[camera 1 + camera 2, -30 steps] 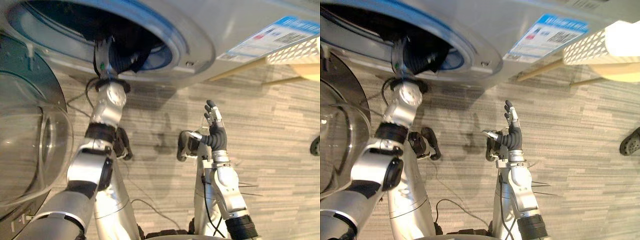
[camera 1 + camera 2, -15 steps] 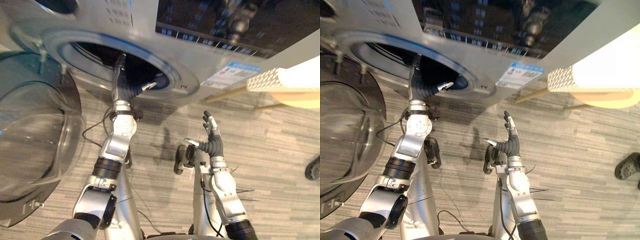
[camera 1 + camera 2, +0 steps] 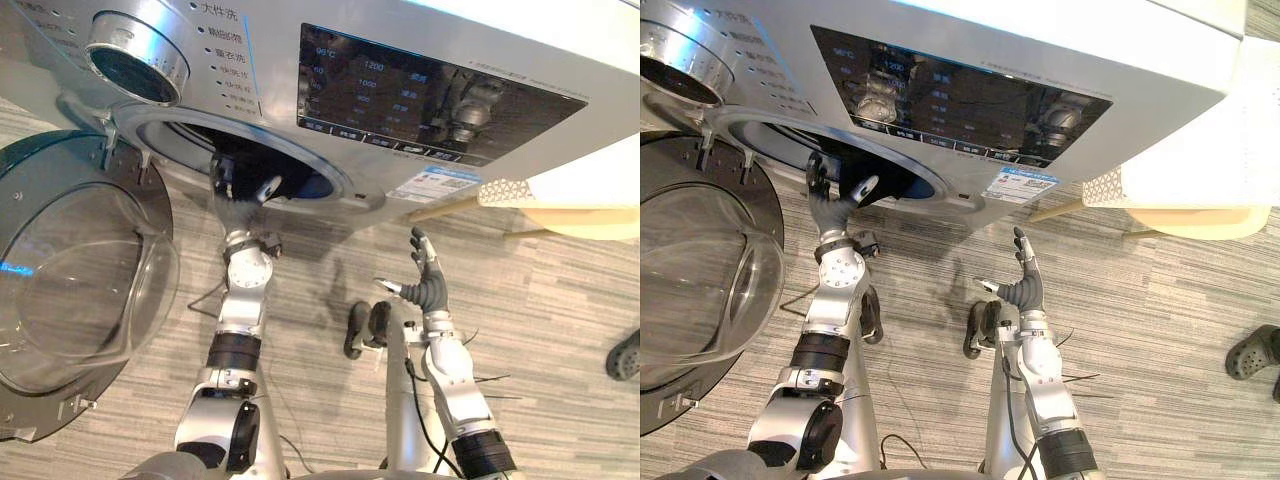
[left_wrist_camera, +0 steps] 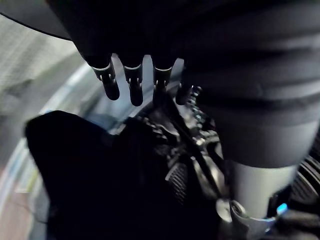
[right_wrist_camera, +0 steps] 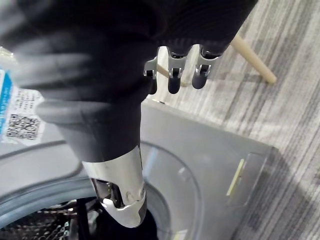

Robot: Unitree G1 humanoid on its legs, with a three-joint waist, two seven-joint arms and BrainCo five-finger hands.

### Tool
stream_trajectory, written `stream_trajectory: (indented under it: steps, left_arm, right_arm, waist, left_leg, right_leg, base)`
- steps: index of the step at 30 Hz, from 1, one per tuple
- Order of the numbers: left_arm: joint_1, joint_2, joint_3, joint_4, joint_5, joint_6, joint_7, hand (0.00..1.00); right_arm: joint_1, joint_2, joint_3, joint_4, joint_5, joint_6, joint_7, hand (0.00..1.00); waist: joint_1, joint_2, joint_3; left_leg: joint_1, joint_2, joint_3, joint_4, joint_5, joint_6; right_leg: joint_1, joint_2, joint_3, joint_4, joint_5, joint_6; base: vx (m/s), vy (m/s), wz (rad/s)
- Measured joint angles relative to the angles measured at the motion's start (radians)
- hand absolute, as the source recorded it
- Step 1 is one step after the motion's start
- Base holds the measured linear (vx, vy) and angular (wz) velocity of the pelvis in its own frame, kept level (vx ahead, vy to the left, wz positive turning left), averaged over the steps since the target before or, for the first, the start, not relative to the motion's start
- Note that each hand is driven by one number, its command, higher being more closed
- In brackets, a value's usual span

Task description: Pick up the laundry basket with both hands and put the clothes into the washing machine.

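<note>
Grey plank floor (image 3: 1160,330) lay under the washing machine (image 3: 1040,60), door (image 3: 80,270) swung wide, left hand (image 3: 832,205) at the drum mouth (image 3: 780,150) with fingers released, right hand (image 3: 1025,292) raised, fingers straight.

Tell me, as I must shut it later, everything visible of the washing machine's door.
The door is round: a dark grey rim around a clear, bulging glass bowl. It stands swung wide open at the left of the washing machine's opening, hinged on that side. Nothing touches it besides the hinge.
</note>
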Motion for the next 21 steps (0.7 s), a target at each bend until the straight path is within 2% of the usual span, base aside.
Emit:
stream_trajectory:
  steps: [5, 12, 17, 21]
  left_arm:
    - [-0.041, 0.015, 0.087, 0.185, -0.142, -0.013, -0.044, 0.0]
    - [-0.128, 0.064, 0.088, 0.279, -0.251, -0.015, -0.139, 0.0]
    - [-0.236, 0.103, 0.083, 0.334, -0.326, -0.02, -0.199, 0.0]
    - [-0.369, 0.142, 0.062, 0.379, -0.389, -0.019, -0.221, 0.0]
  right_arm:
    - [-0.016, 0.0, -0.001, 0.034, 0.037, 0.0, 0.002, 0.0]
    - [-0.046, -0.003, -0.021, 0.039, 0.073, 0.001, 0.003, 0.0]
    - [-0.087, -0.03, -0.024, 0.046, 0.08, 0.001, 0.002, 0.0]
    - [-0.125, -0.034, -0.023, 0.047, 0.098, 0.002, 0.002, 0.0]
  waist:
    - [-0.001, 0.001, 0.0]
    - [-0.001, 0.007, 0.007]
    - [-0.002, 0.01, 0.034]
    - [-0.019, 0.008, 0.084]
  left_leg:
    - [-0.028, 0.0, -0.004, 0.005, 0.0, 0.0]
    - [-0.065, 0.013, 0.002, 0.03, -0.004, 0.005]
    - [-0.126, 0.026, 0.004, 0.067, -0.01, 0.016]
    - [-0.192, 0.031, -0.005, 0.121, -0.017, 0.027]
  right_leg:
    - [-0.021, 0.001, -0.003, -0.005, 0.002, 0.003]
    - [-0.056, 0.006, 0.002, 0.007, 0.004, 0.007]
    - [-0.119, 0.017, 0.017, 0.032, 0.012, 0.014]
    - [-0.174, 0.015, 0.021, 0.074, 0.013, 0.013]
  base:
    - [0.0, 0.0, 0.0]
    - [0.0, -0.007, -0.04]
    - [-0.02, -0.007, -0.12]
    - [0.0, 0.008, -0.06]
